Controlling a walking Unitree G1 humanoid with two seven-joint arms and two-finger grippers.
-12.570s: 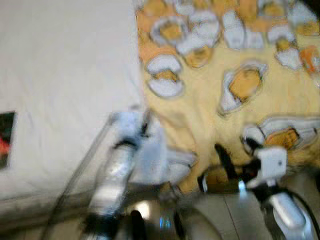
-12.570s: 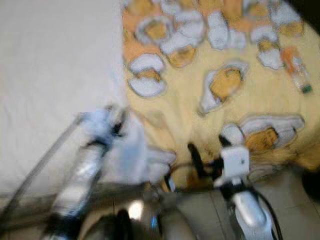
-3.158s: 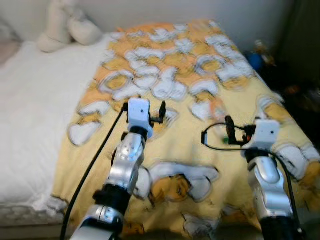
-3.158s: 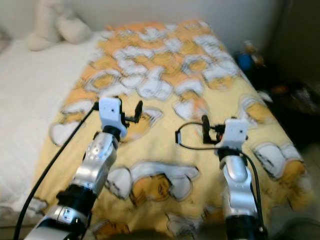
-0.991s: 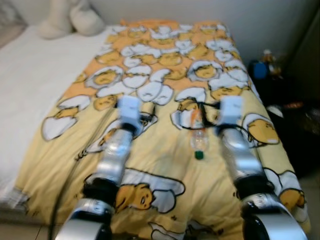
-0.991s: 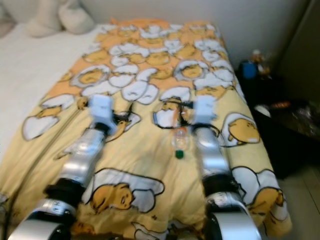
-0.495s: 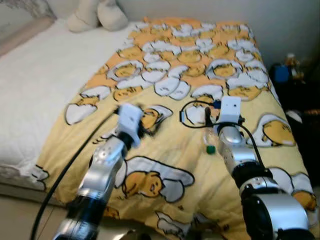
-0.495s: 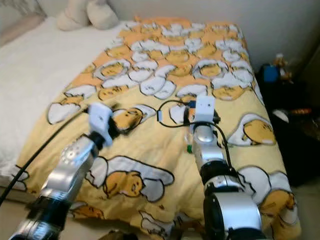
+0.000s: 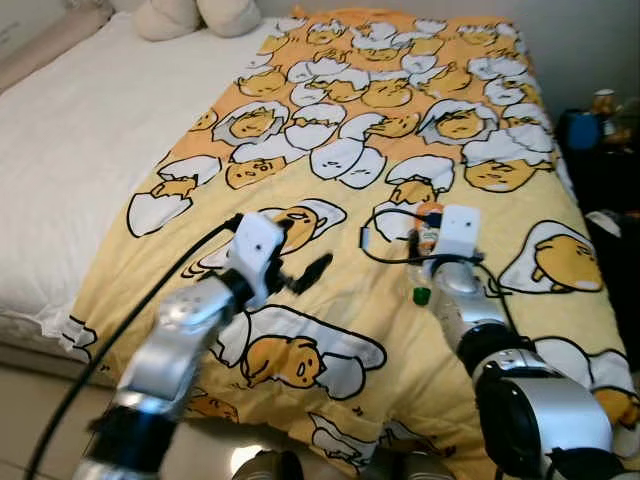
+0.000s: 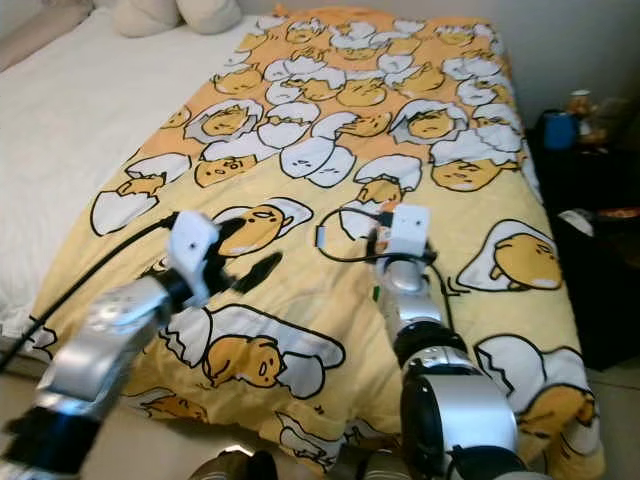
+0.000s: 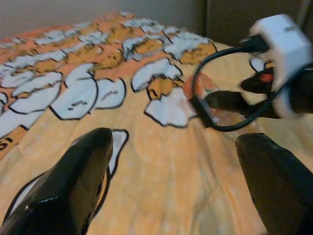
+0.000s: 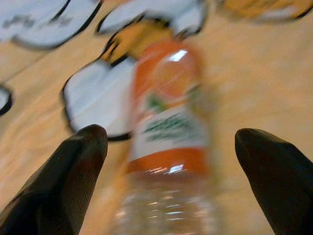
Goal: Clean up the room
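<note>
A clear plastic bottle (image 9: 427, 214) with an orange label and a green cap (image 9: 421, 296) lies on the yellow egg-print blanket (image 9: 330, 120), cap toward me. My right gripper (image 12: 171, 139) is open and low over it. In the right wrist view one black finger (image 12: 73, 176) stands on each side of the bottle (image 12: 168, 122), apart from it. My left gripper (image 11: 173, 142) is open and empty, hovering over the blanket to the left of the bottle with its fingers (image 9: 313, 268) pointing toward it.
The bed's left half is bare white sheet (image 9: 70, 130), with pillows (image 9: 200, 14) at the head. Dark furniture with a blue object (image 9: 580, 126) stands right of the bed. The blanket's near edge (image 9: 330, 440) hangs over the floor by my feet.
My view has swung across the bed to bring the bottle to the middle. The right gripper has come down around the bottle. The left gripper has turned its fingers toward the right.
</note>
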